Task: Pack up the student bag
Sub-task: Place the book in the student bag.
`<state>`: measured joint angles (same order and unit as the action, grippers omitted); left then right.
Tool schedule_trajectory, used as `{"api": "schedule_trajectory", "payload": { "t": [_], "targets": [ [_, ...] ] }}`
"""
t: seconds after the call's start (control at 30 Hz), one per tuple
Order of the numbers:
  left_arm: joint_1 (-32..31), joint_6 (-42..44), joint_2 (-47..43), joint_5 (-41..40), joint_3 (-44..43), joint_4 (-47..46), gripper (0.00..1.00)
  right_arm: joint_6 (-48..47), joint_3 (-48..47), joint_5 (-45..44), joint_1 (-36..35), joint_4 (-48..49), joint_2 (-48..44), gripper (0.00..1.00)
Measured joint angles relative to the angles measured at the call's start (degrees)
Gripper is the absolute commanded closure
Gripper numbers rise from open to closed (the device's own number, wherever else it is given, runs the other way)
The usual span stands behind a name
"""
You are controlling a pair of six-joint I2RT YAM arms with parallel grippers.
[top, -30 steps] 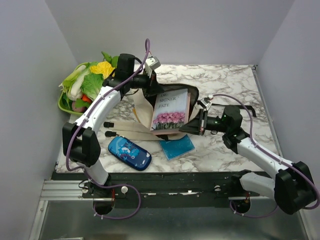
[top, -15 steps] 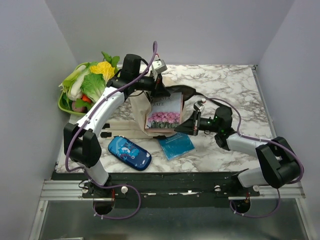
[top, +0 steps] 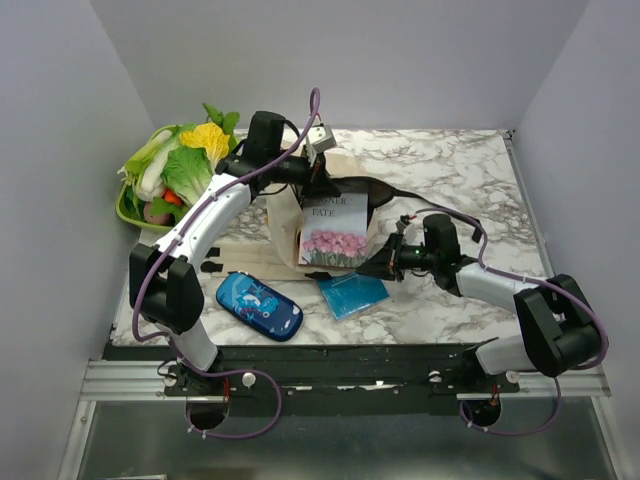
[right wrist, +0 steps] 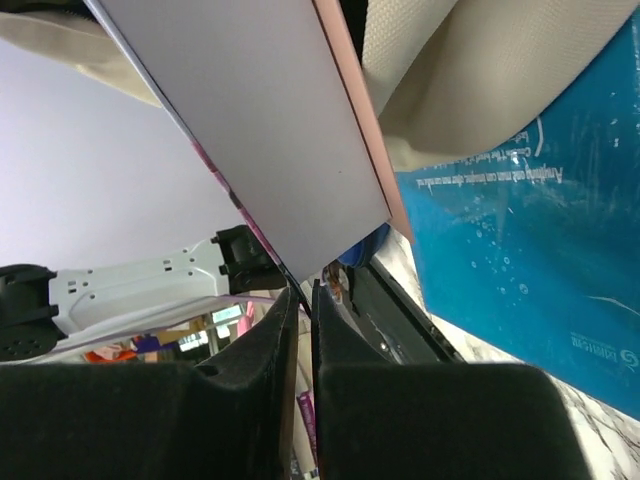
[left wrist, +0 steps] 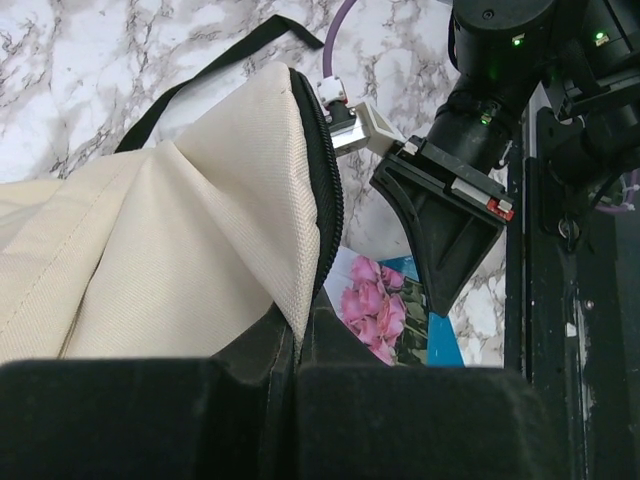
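The beige student bag (top: 283, 215) lies at the table's middle, its black-zippered mouth lifted. My left gripper (top: 322, 182) is shut on the bag's upper rim (left wrist: 300, 250) and holds the mouth open. A book with pink roses on its cover (top: 335, 232) stands slanted with its top edge inside the mouth. My right gripper (top: 377, 266) is shut on the book's lower right corner (right wrist: 300, 200). The book's roses also show in the left wrist view (left wrist: 378, 315). A blue packet (top: 352, 292) lies flat in front of the book, also in the right wrist view (right wrist: 520, 270).
A dark-blue patterned pencil case (top: 259, 306) lies near the front left. A green tray of toy vegetables (top: 172, 170) stands at the back left. The bag's long beige straps (top: 245, 256) run left across the table; a black strap (top: 400, 192) trails right.
My right gripper has moved left and lower with the book. The book has slid further into the bag's mouth, hiding more of its title. My left gripper has shifted right.
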<state>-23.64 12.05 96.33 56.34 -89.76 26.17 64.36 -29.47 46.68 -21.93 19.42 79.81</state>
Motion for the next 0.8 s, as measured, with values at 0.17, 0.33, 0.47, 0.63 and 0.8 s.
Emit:
{"api": "schedule_trajectory", "payload": {
  "t": [0.17, 0.33, 0.47, 0.63, 0.8],
  "targets": [
    [0.5, 1.9, 0.0, 0.0, 0.2, 1.1, 0.98, -1.8, -0.1, -1.1, 0.2, -2.6, 0.1, 0.56],
    [1.4, 3.5, 0.0, 0.0, 0.2, 3.0, 0.98, -7.6, -1.7, -4.5, 0.4, -9.4, -0.7, 0.40],
    [1.6, 4.0, 0.0, 0.0, 0.2, 3.8, 0.98, -11.3, -2.4, -8.2, 0.6, -13.8, -4.2, 0.38],
    [1.6, 4.0, 0.0, 0.0, 0.3, 3.8, 0.98, -14.1, -2.4, -13.3, 0.6, -15.6, -7.7, 0.34],
    [1.6, 3.9, 0.0, 0.0, 0.8, 3.8, 0.98, -16.2, -2.4, -17.1, 0.7, -14.7, -8.0, 0.34]
  ]
}}
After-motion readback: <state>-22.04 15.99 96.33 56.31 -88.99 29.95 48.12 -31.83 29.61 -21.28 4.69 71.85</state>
